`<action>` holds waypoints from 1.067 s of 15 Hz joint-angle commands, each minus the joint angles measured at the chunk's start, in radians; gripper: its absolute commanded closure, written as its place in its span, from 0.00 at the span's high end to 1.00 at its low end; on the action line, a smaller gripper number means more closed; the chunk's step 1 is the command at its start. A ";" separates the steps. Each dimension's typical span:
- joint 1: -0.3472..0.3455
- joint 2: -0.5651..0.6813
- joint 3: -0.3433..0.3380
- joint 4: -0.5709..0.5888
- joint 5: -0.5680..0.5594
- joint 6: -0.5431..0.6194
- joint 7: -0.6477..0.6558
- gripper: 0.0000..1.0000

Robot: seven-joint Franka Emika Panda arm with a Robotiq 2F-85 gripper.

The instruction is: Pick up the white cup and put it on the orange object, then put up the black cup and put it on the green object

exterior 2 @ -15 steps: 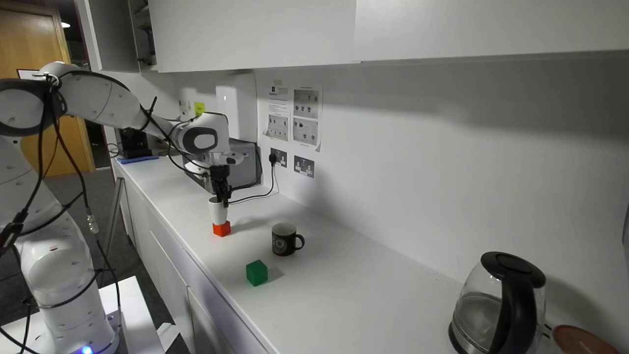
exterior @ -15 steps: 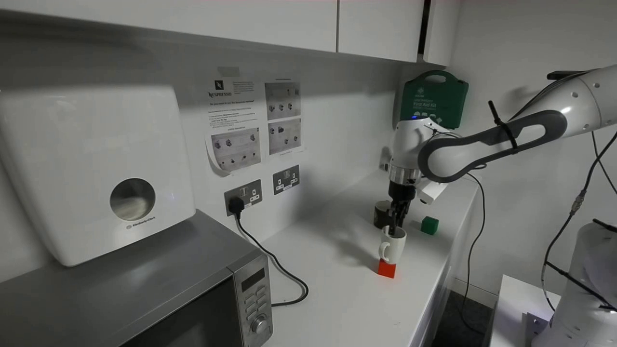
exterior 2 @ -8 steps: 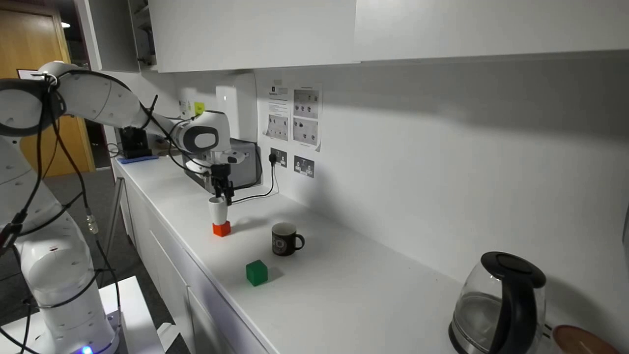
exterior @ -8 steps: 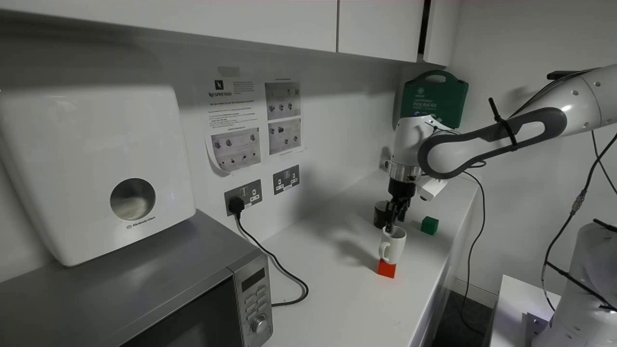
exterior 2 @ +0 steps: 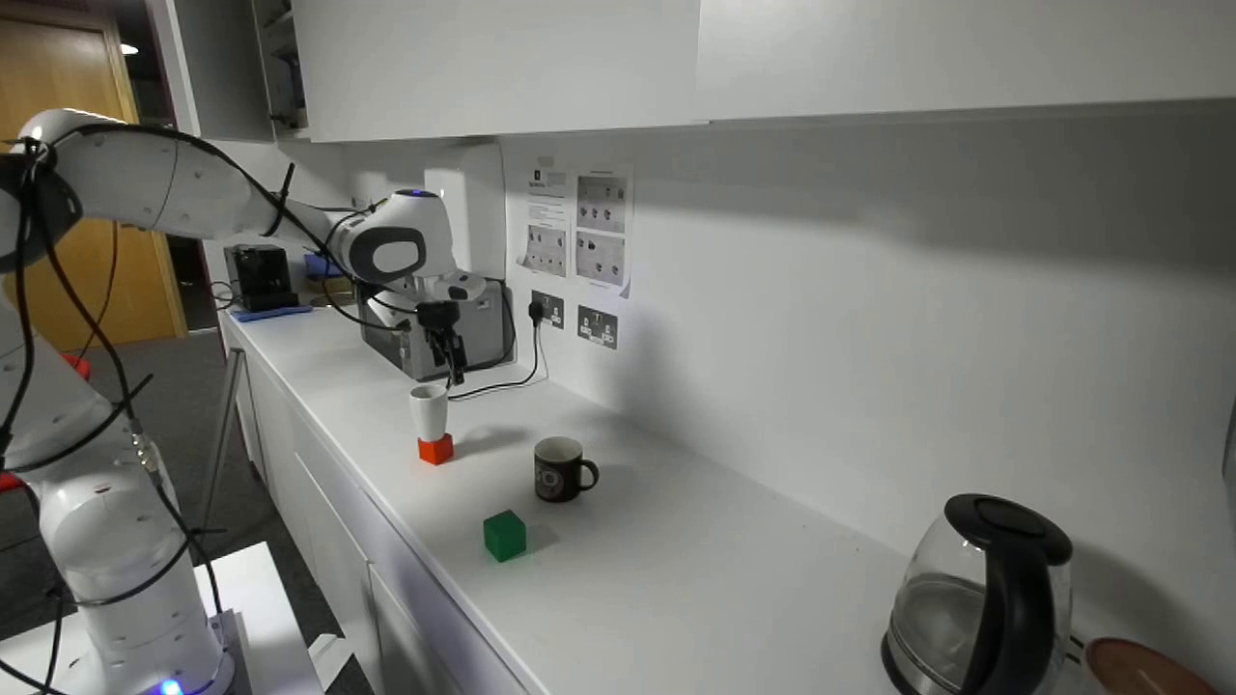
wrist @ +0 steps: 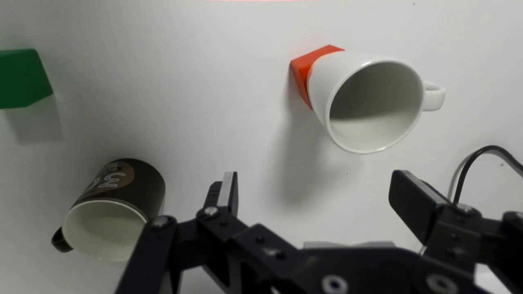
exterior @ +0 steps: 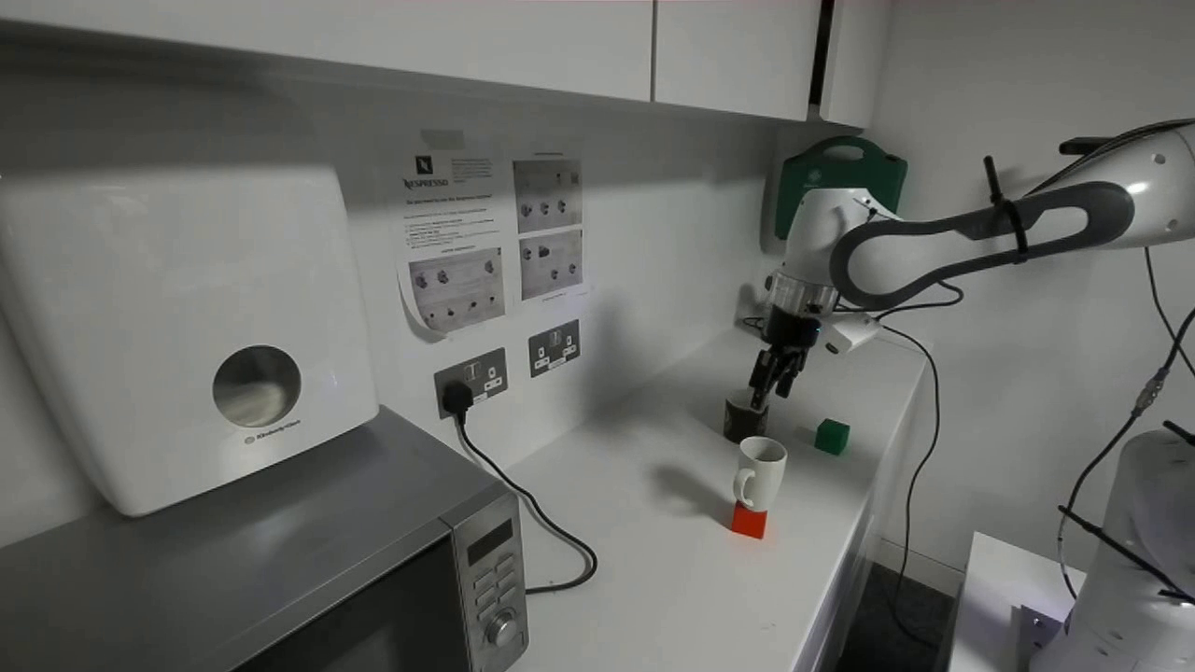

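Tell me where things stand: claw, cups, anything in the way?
Gripper open, nothing held. White cup upright on orange block. Black cup on the counter, not yet on green block. Nothing seen blocking the way to it.

Both exterior views: dim, greyish; wall [exterior: 644,271] in a dark band beneath the overhead cabinets [exterior: 728,51]. Light: from the room side; soft shadows of white mug [exterior: 761,474] and green block [exterior: 832,437] fall toward the wall. Glare: highlights on paper dispenser [exterior: 140,327] and robot arm [exterior: 934,261]; blue light [exterior 2: 171,687] glows at the arm's base in an exterior view. Focus: Nespresso sheet [exterior: 453,215], heading legible, fine print soft. Wrist view: counter [wrist: 204,81] pale, dimming leftward; white mug's interior part shaded; hand [wrist: 314,179], nearest parts slightly soft; thin pink line along top edge.
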State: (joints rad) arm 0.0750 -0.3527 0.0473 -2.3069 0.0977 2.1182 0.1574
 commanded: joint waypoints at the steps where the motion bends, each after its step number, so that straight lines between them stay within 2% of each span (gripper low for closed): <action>1: -0.029 -0.020 -0.004 0.002 -0.004 0.034 -0.002 1.00; 8: -0.036 0.077 -0.012 0.090 -0.080 0.000 -0.130 1.00; 9: -0.030 0.031 -0.003 0.035 -0.055 0.022 -0.083 1.00; 16: -0.030 0.077 -0.004 0.070 -0.065 0.021 -0.098 1.00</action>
State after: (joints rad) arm 0.0486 -0.2761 0.0400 -2.2389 0.0322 2.1426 0.0605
